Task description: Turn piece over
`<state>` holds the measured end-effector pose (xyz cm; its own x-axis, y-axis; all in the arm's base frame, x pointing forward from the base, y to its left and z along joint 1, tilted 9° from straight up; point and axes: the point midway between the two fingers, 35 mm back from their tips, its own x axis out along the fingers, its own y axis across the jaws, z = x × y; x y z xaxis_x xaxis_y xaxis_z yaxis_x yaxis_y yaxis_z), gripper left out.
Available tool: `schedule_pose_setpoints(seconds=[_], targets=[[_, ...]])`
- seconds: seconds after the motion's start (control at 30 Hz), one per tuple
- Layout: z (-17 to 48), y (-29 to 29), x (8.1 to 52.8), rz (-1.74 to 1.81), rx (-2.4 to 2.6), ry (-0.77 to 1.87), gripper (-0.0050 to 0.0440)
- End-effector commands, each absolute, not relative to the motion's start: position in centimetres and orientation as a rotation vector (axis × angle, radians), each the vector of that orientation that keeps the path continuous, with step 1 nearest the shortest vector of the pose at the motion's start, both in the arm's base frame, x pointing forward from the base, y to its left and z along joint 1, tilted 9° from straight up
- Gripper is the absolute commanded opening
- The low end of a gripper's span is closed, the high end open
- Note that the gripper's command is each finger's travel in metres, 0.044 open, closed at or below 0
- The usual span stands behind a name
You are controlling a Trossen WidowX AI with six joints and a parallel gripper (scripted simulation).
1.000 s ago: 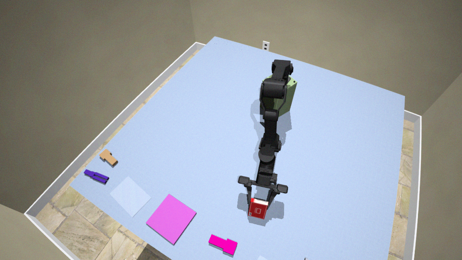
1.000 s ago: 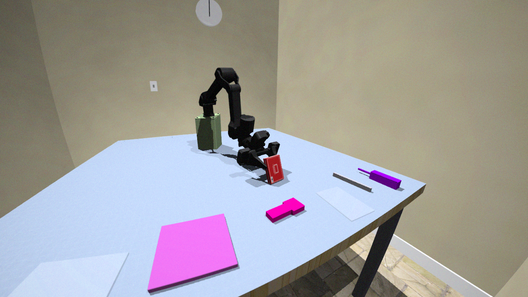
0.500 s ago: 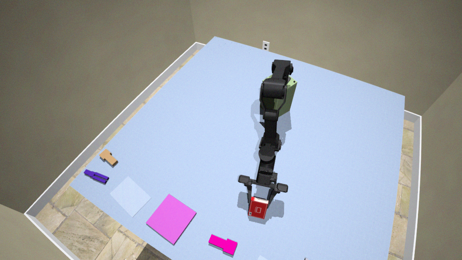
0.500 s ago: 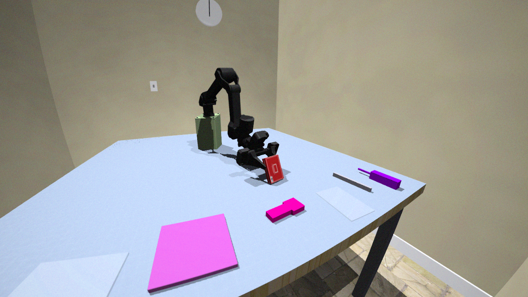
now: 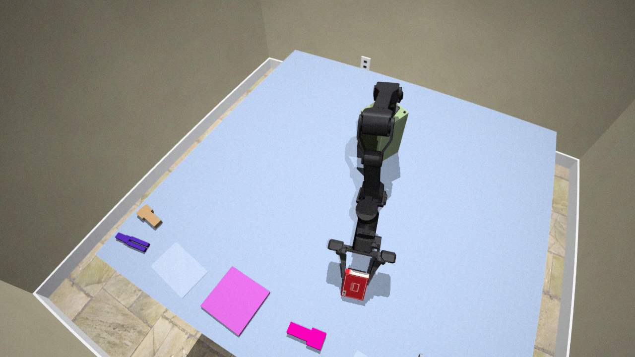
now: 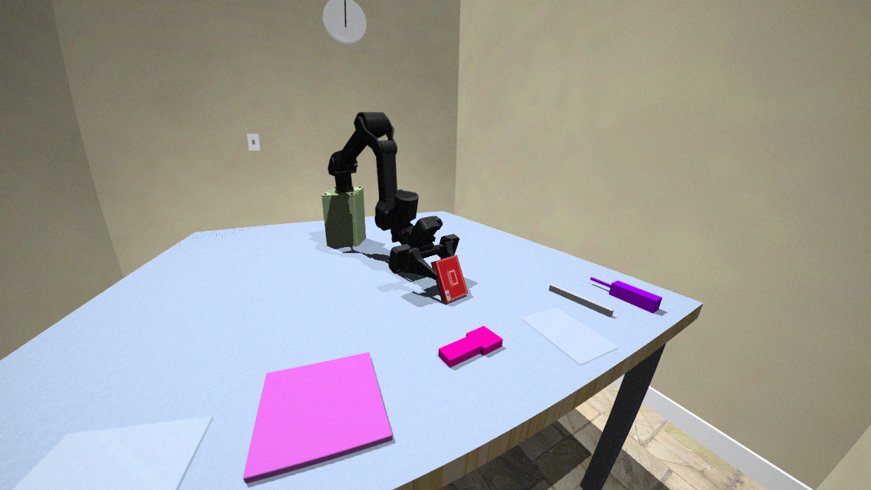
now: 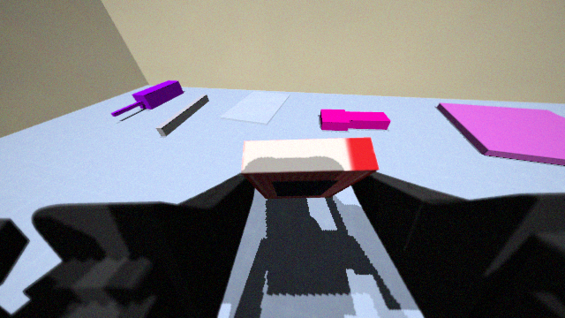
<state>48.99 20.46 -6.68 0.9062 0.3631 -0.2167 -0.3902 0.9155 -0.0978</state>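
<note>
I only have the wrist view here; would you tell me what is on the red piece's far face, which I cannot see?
Observer: The red piece shows a white outlined rectangle on that face, which is angled up and away from the arm.
Operator: Thank you. Is it lifted off the mat?
Observer: No. Its lower edge rests on the mat, and its top leans back toward the gripper, resting on the open fingertips.
Operator: And where is the base?
Observer: The green pedestal stands well behind, with the arm stretched out.

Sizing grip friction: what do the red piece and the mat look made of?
Red piece: looks like hard matte plastic, a rigid slab with crisp edges, leaning tilted on the open fingertips. Mat: pale blue, matte and faintly grainy, possibly fabric or rubber; the look leaves it open.
</note>
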Motion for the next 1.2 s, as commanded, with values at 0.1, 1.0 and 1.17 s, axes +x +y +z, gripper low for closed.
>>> schedule_pose_setpoints(seconds=[0.1,1.0,1.17], targets=[[-7.21,20.28,48.7,0.389,-0.144,0.206,0.0],[-7.62,20.05,48.25,0.387,-0.145,0.211,0.0],[-7.54,20.13,48.39,0.388,-0.142,0.202,0.0]])
